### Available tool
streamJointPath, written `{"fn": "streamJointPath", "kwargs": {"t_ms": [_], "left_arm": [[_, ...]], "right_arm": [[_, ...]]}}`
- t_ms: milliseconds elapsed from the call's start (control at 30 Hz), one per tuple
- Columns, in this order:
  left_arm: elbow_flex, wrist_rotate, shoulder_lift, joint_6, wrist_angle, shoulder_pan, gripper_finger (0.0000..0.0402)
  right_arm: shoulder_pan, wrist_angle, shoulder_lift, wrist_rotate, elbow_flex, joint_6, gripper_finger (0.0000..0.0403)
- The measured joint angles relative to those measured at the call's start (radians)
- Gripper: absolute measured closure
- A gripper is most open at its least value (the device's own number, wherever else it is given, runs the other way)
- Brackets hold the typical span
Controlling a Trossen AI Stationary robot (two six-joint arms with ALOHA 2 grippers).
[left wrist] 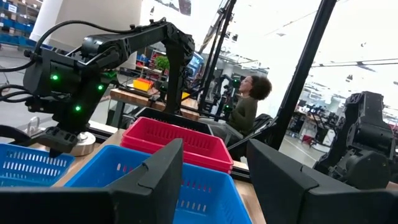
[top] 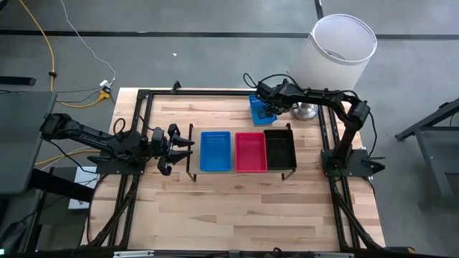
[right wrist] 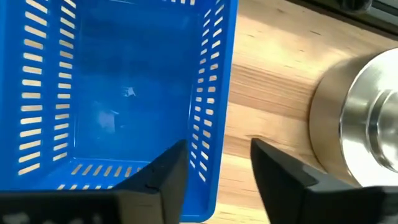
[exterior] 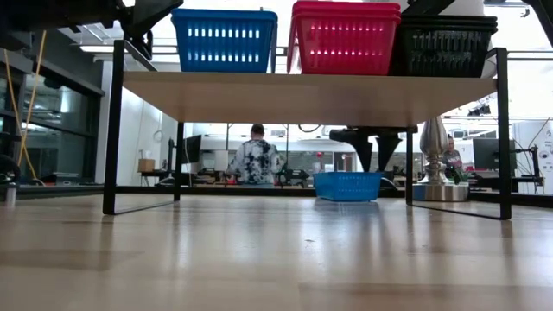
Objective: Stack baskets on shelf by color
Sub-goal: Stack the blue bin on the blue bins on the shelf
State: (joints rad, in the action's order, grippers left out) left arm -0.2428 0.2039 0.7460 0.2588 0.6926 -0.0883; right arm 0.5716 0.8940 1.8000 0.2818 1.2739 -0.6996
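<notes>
A blue basket (top: 256, 106) (right wrist: 124, 93) rests flat on its bottom near the table's far edge, behind the shelf (exterior: 302, 95). My right gripper (right wrist: 217, 149) (top: 268, 109) points steeply down over the basket's right side, open, one finger inside the basket and one outside. On the shelf top stand blue (top: 215, 150), red (top: 250, 151) and black (top: 280, 149) baskets side by side. My left gripper (top: 179, 140) (left wrist: 214, 155) waits open just left of the shelf, nearly level, touching nothing. My right gripper straddles the blue basket's right side wall (right wrist: 208, 155) from above, near the end closest to the camera. A strip of table shows between the outer finger (right wrist: 280, 171) and the wall. Whether the inner finger (right wrist: 168, 171) touches the wall, I cannot tell.
A shiny metal round object (top: 305, 111) (right wrist: 360, 118) stands on the table close to the right of the blue basket. A white bin (top: 337, 50) stands beyond the far right corner. People show in the room behind (exterior: 257, 160). The table's near half (top: 237, 208) is bare wood.
</notes>
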Motion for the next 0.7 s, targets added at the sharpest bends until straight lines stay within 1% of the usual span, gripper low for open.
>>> {"fn": "streamJointPath", "kwargs": {"t_ms": [133, 267, 400, 500, 700], "left_arm": [[0.000, 0.000, 0.000, 0.000, 0.000, 0.000, 0.0234], [0.000, -0.001, 0.000, 0.000, 0.000, 0.000, 0.0234], [0.000, -0.006, 0.000, 0.000, 0.000, 0.000, 0.0234], [0.000, -0.014, 0.000, 0.000, 0.000, 0.000, 0.0234], [0.000, -0.013, 0.000, 0.000, 0.000, 0.000, 0.0234]], "right_arm": [[0.000, 0.001, 0.000, 0.004, 0.000, -0.017, 0.0282], [0.000, 0.002, 0.008, 0.003, 0.000, -0.024, 0.0305], [0.000, 0.002, 0.046, -0.019, 0.000, -0.024, 0.0308], [0.006, -0.029, 0.065, -0.046, 0.000, 0.015, 0.0308], [0.007, -0.050, 0.066, -0.035, 0.000, 0.026, 0.0309]]}}
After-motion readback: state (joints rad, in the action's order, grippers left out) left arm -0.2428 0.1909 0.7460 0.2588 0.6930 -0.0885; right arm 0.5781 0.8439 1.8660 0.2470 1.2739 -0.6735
